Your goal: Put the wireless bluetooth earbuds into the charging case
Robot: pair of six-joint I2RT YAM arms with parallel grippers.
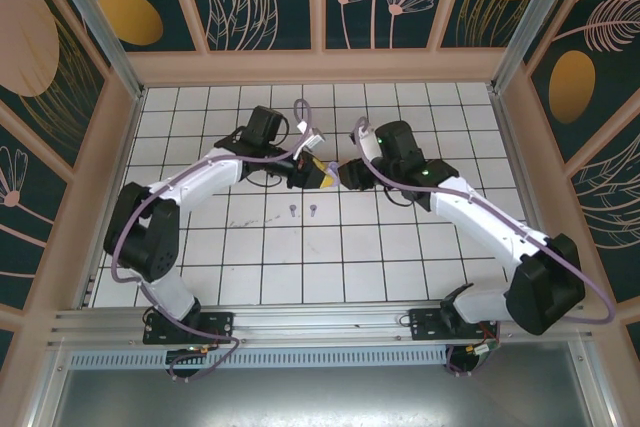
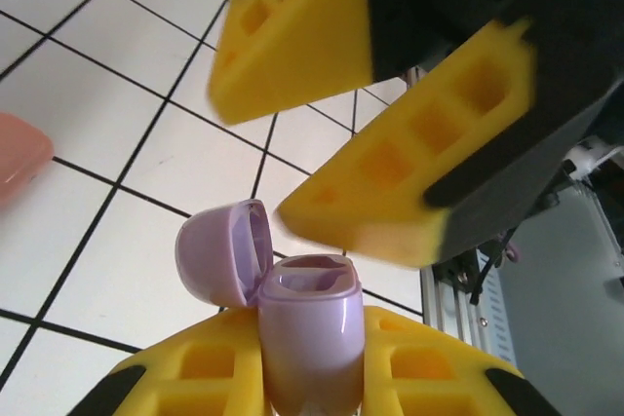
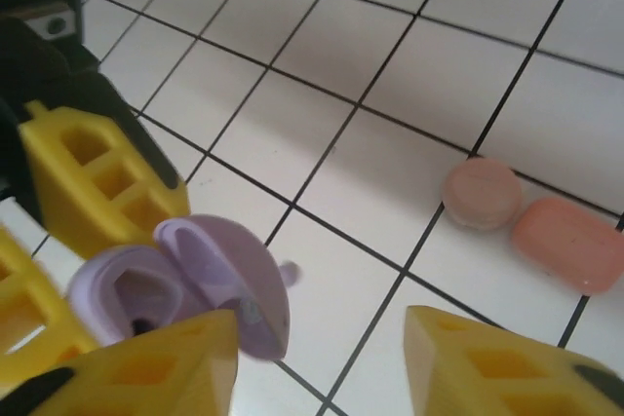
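The lilac charging case (image 2: 310,323) stands upright between my left gripper's (image 2: 312,362) yellow fingers, its lid (image 2: 216,250) swung open to the left. My right gripper (image 3: 322,343) is open just above and beside the case, and its fingers (image 2: 429,158) hover over the case's mouth. The open lid (image 3: 229,280) sits by my right gripper's left finger. A small blurred lilac piece (image 3: 289,273), perhaps an earbud, shows just past the lid. Two tiny earbuds (image 1: 291,211) (image 1: 313,210) lie on the tiles nearer the arms' bases. Both grippers (image 1: 318,173) (image 1: 352,173) meet mid-table.
Two salmon-pink cases lie side by side on the tiles, a round one (image 3: 482,192) and an oblong one (image 3: 568,243). A pink edge (image 2: 19,158) shows at the left of the left wrist view. Wooden walls (image 1: 120,137) ring the white tiled floor.
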